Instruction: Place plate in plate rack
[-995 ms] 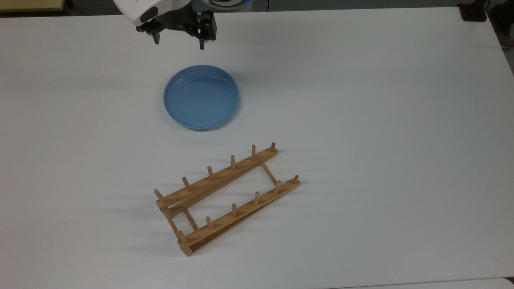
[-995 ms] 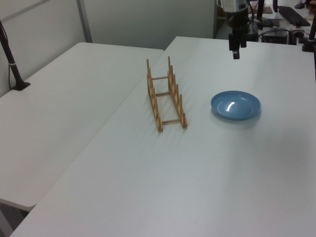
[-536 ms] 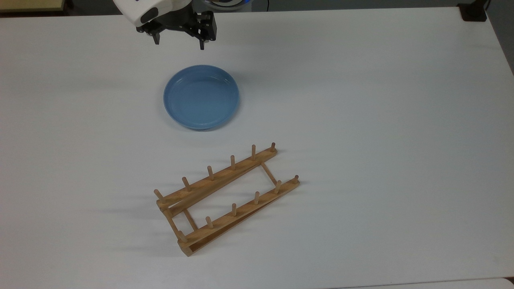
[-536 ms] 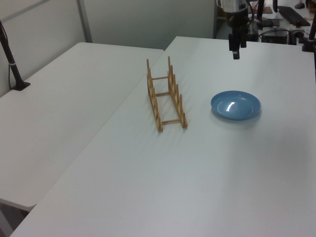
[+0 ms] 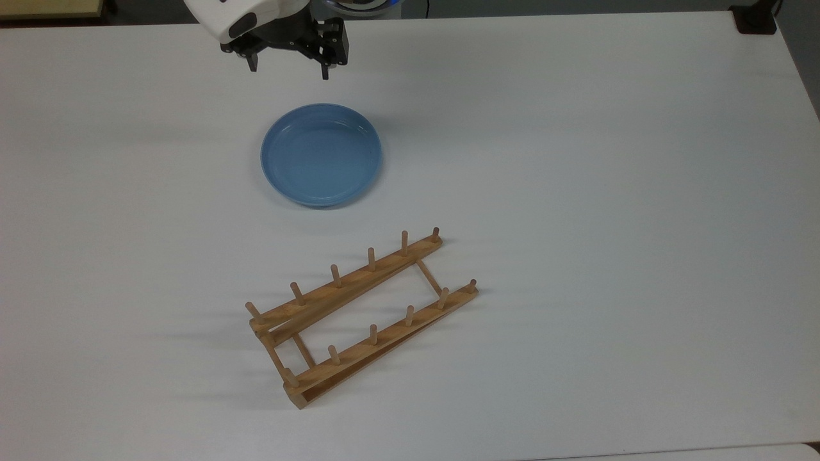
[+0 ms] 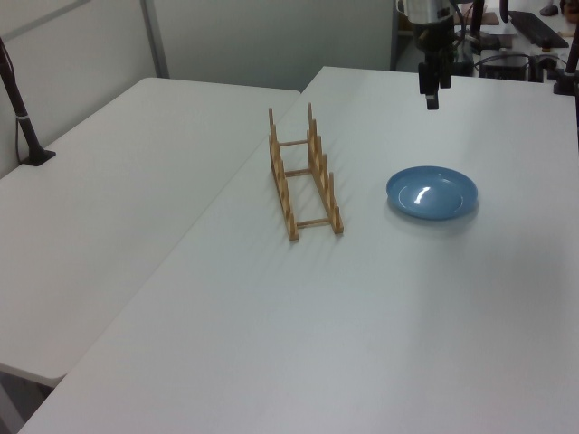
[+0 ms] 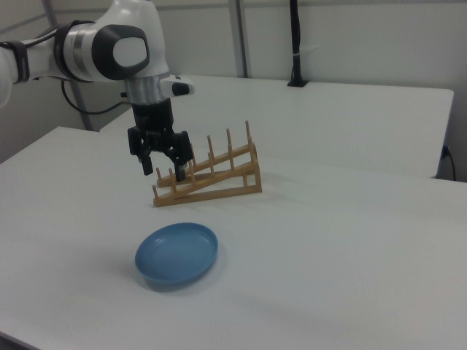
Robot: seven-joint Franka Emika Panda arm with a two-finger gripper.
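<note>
The light-blue plate (image 5: 321,155) lies flat on the white table, also seen as the plate (image 6: 432,192) and the plate (image 7: 176,255). The wooden plate rack (image 5: 362,315) stands below it in the top view, with nothing between its pegs; it is the plate rack (image 6: 303,177) in the left view and the plate rack (image 7: 210,176) in the right view. My gripper (image 5: 289,66) hangs open above the table beyond the plate's upper edge in the top view, holding nothing. It appears as the gripper (image 7: 163,173) in the right view and the gripper (image 6: 431,98) in the left view.
A second white table (image 6: 118,181) adjoins on the left view's left, with a black post (image 6: 20,108) clamped to it. A dark object (image 5: 756,19) sits at the top view's upper right corner. Wide bare tabletop (image 5: 608,192) lies on the top view's right.
The gripper has shifted very slightly toward the top view's right. The plate and the rack have not moved.
</note>
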